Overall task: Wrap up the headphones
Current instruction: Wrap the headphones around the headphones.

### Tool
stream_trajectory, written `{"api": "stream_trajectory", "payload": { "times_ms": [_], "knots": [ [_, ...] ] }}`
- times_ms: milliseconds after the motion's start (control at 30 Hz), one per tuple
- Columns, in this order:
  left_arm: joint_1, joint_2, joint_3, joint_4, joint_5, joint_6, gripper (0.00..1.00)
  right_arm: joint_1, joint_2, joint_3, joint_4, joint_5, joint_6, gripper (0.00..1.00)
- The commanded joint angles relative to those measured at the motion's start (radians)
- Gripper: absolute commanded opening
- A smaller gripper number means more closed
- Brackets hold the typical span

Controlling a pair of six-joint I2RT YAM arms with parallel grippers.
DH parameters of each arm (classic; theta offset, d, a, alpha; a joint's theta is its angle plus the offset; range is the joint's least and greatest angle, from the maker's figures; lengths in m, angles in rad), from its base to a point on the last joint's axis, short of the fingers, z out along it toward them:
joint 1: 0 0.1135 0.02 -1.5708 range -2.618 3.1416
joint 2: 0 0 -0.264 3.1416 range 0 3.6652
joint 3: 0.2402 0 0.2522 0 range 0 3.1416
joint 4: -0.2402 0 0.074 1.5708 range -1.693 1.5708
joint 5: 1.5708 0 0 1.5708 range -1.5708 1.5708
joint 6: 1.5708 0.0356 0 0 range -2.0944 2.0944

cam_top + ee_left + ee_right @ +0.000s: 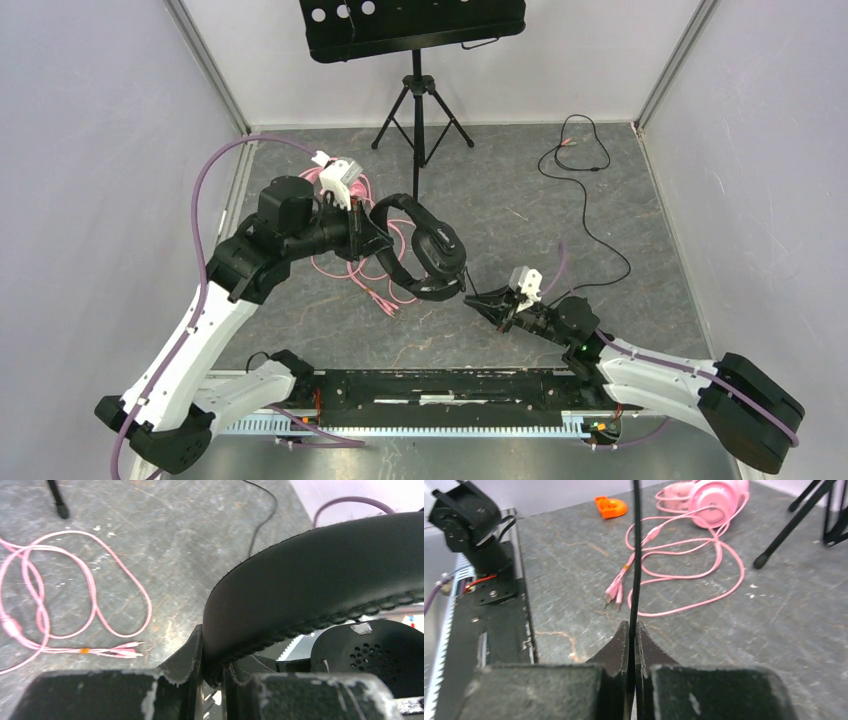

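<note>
Wrapping appears barely begun: left claw (212, 666) clamps the black headphones (432, 252), right claw (631, 631) pinches their loose black cable (636, 555), pink headphones (716, 495) lie unwrapped.

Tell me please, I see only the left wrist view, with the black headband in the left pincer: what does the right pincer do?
Observer: The right pincer is shut on the black cable, a little beside the black headphones.
Operator: And the pink cable, where does it lead?
Observer: To the pink headphones, lying on the table at the left side.
Operator: Where does the black cable end?
Observer: It loops over the table to the far right corner.
</note>
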Motion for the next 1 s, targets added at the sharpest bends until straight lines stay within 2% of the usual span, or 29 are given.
{"api": "stream_trajectory", "payload": {
  "times_ms": [0,200,367,600,733,967],
  "knots": [
    [0.003,-0.067,-0.032,0.124,0.202,-0.087,0.02,0.002,-0.047,-0.056,-0.013,0.141,-0.106,0.0],
    [0.002,-0.106,-0.098,0.126,0.315,-0.005,0.02,0.002,-0.094,0.055,-0.103,0.23,-0.224,0.01],
    [0.002,-0.068,-0.146,0.107,0.419,0.068,0.02,0.0,-0.114,0.123,-0.128,0.234,-0.268,0.03],
    [0.0,-0.026,-0.17,0.097,0.461,0.122,0.02,-0.001,-0.083,0.215,-0.18,0.21,-0.292,0.03],
    [-0.015,-0.01,-0.166,0.031,0.327,0.191,0.02,0.0,-0.082,0.285,-0.246,0.22,-0.276,0.03],
    [-0.118,-0.01,-0.178,-0.039,0.106,0.312,0.02,-0.001,-0.084,0.446,-0.519,0.172,-0.203,0.04]
  ]
}}
